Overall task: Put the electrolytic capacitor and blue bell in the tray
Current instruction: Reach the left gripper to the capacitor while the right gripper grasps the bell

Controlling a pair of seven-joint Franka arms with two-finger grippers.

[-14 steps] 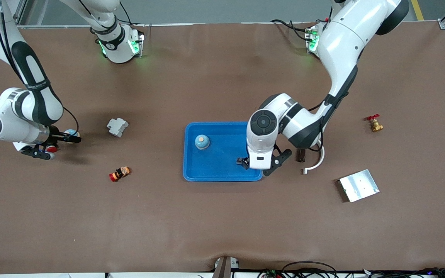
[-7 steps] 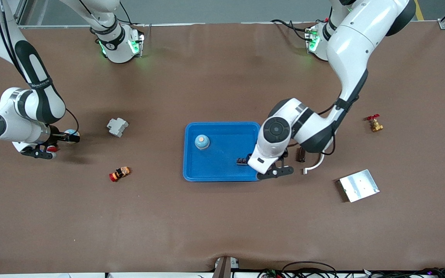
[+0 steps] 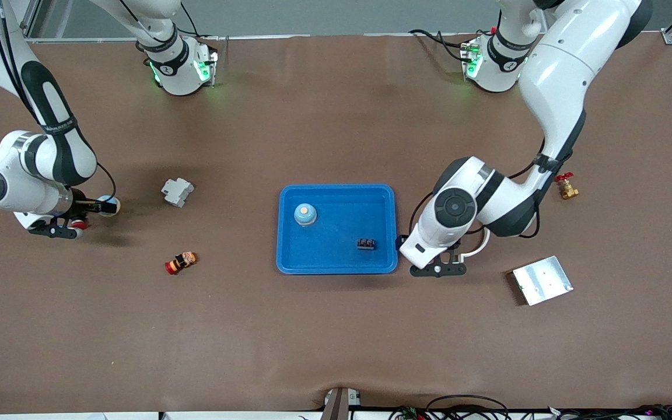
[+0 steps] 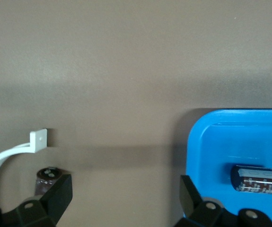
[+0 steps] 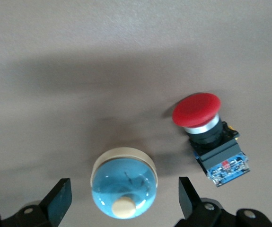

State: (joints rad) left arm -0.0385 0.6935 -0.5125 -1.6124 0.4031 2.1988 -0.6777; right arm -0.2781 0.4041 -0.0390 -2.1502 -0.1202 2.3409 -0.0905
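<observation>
I see the left end effector (image 3: 438,267) released and empty, over bare desk (image 3: 336,338) just beside the blue tray (image 3: 336,267), on the side toward the left arm's end. The electrolytic capacitor (image 3: 366,244) lies on its side in the tray near that rim, its long axis along the desk's length. The blue bell (image 3: 305,214) sits upright in the tray too, farther from the front camera. I judge the capacitor's placement done, so my next move is to go down to another capacitor. A second dark capacitor (image 4: 47,176) and a white curved clip (image 4: 3,158) lie close under the left fingers (image 4: 55,198). The right end effector (image 3: 55,228) hangs released over another blue dome (image 5: 124,188) and a red push button (image 5: 206,127), waiting.
</observation>
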